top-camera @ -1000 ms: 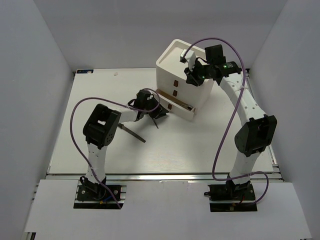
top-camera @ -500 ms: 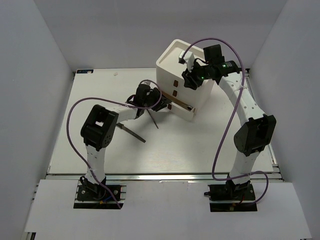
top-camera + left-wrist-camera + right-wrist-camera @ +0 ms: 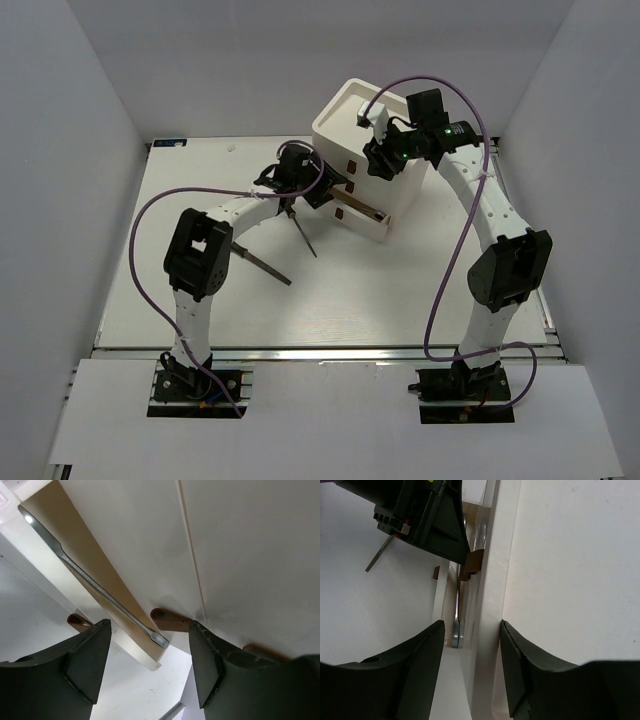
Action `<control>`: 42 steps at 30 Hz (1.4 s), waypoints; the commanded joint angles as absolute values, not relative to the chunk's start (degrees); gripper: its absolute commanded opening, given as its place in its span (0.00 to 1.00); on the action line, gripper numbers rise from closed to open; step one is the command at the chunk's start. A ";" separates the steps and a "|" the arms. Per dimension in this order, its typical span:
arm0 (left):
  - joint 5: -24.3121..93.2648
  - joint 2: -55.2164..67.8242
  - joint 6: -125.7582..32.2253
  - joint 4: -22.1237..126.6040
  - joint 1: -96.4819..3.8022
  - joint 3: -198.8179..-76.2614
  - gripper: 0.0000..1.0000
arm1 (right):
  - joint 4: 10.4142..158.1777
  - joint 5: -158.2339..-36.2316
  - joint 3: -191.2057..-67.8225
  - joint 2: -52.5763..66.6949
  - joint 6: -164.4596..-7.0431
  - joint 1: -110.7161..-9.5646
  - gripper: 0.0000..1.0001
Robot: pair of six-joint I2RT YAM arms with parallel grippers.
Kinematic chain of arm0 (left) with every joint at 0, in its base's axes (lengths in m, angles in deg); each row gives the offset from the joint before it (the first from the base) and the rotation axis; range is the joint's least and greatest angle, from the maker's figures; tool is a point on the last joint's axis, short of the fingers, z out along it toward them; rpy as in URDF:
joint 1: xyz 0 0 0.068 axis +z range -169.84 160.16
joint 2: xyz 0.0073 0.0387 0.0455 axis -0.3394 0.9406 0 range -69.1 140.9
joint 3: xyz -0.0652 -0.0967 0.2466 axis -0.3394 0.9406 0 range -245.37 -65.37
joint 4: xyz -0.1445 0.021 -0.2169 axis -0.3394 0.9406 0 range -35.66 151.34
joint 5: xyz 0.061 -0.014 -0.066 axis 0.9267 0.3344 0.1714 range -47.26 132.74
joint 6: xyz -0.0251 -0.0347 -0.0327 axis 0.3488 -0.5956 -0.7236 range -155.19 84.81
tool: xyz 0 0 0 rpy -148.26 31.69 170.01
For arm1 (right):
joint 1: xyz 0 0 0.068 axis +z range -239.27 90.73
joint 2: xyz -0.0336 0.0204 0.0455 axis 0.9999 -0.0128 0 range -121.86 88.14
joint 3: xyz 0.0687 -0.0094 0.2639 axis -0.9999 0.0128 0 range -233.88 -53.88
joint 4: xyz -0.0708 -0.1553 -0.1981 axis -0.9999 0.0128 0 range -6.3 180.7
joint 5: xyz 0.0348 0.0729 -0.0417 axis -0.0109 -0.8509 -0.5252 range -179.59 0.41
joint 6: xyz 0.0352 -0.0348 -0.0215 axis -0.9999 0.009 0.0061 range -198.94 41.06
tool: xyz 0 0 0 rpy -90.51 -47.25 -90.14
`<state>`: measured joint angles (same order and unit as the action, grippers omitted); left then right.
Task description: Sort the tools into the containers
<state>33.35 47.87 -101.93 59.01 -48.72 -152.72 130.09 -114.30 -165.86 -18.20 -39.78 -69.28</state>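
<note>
The white stacked drawer box stands at the back middle of the table. Its bottom drawer is pulled out with the grey metal wrench lying in it; the wrench also shows in the right wrist view. My left gripper is open and empty at the box front, its fingers either side of a red-brown drawer tab. My right gripper is open, astride the box's top front edge. A thin screwdriver and a darker long tool lie on the table.
Grey walls enclose the table on the left, back and right. Two more red-brown tabs show on the box front. The left gripper body is close under the right gripper. Purple cables loop over both arms.
My left gripper has moved away from the table up and toward the box front, ending at the drawer tabs. The right gripper has stayed in place over the box edge.
</note>
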 commanded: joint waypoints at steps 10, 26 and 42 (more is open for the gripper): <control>32.89 50.96 -105.59 76.05 -49.37 -158.98 0.72 | 135.12 -114.29 -165.68 -19.79 -41.93 -68.44 0.54; 36.50 60.19 -108.58 85.36 -49.90 -170.49 0.66 | 133.62 -113.41 -164.27 -19.61 -43.16 -68.53 0.54; 36.77 44.45 -106.56 82.13 -49.02 -150.98 0.42 | 132.65 -108.49 -165.06 -21.46 -46.95 -69.05 0.48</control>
